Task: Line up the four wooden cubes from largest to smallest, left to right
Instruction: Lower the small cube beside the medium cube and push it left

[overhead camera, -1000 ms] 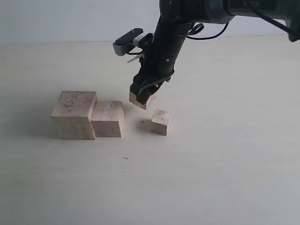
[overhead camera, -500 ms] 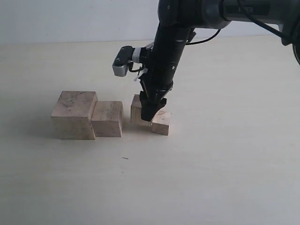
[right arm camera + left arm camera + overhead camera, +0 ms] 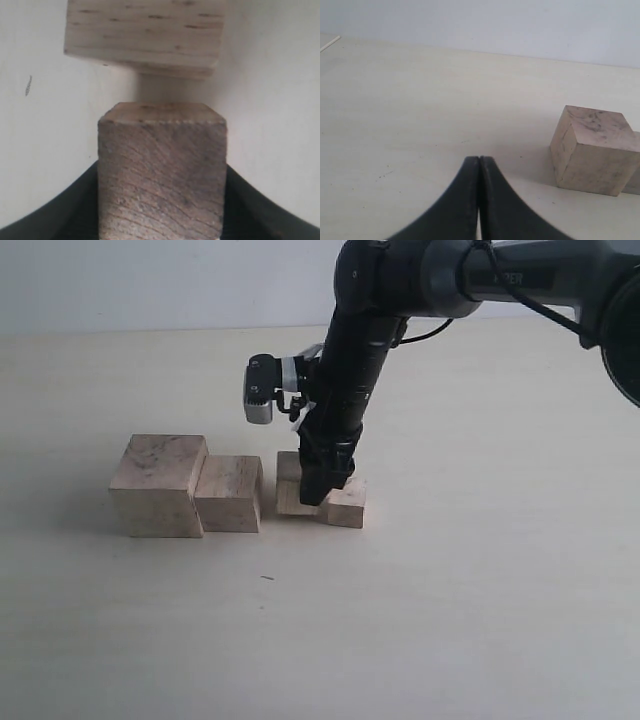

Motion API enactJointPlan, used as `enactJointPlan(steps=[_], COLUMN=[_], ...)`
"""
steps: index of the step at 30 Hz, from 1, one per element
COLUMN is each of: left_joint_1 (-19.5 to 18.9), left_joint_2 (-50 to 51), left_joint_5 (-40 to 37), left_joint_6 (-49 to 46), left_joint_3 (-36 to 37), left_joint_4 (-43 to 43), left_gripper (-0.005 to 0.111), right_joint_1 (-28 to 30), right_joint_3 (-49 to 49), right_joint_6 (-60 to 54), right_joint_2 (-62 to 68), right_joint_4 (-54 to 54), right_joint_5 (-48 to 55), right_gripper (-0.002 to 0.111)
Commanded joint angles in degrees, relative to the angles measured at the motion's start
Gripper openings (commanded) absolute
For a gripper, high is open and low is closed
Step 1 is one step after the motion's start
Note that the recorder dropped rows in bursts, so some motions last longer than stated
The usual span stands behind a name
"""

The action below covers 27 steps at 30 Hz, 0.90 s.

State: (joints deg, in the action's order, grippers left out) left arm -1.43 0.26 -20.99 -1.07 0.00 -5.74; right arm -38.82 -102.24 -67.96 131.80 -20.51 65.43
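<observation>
My right fingers (image 3: 70,220) clamped a grainy, square-edged wooden cube (image 3: 161,175) down by the smooth pale table (image 3: 450,590); my left fingers (image 3: 467,200), curved and black, were pressed together, empty.

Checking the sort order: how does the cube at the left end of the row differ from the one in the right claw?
The left-end cube is clearly larger than the gripped cube. The left-end cube stands free with nothing touching its top, while the gripped cube is clamped in the right claw. Both are pale wood, and both appear to sit upright on the table.
</observation>
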Motion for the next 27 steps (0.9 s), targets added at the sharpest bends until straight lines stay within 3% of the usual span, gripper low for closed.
enactJointPlan(steps=[1,10,27], left_joint_1=[0.4,0.4,0.4], left_joint_2=[-0.3,-0.3,-0.3], left_joint_5=[0.7,0.7,0.7], left_joint_6=[0.5,0.5,0.5], left_joint_3=[0.0,0.0,0.0], left_joint_4=[0.0,0.0,0.0], left_gripper=[0.000,0.000,0.000], right_joint_1=[0.2,-3.2,-3.4], right_joint_3=[0.1,0.1,0.1], right_joint_6=[-0.6,0.2,4.5], right_joint_2=[0.6,2.7,3.0], right_joint_4=[-2.2,1.6,1.0], right_joint_5=[-0.9,-4.5,-5.9], right_gripper=[0.000,0.000,0.000])
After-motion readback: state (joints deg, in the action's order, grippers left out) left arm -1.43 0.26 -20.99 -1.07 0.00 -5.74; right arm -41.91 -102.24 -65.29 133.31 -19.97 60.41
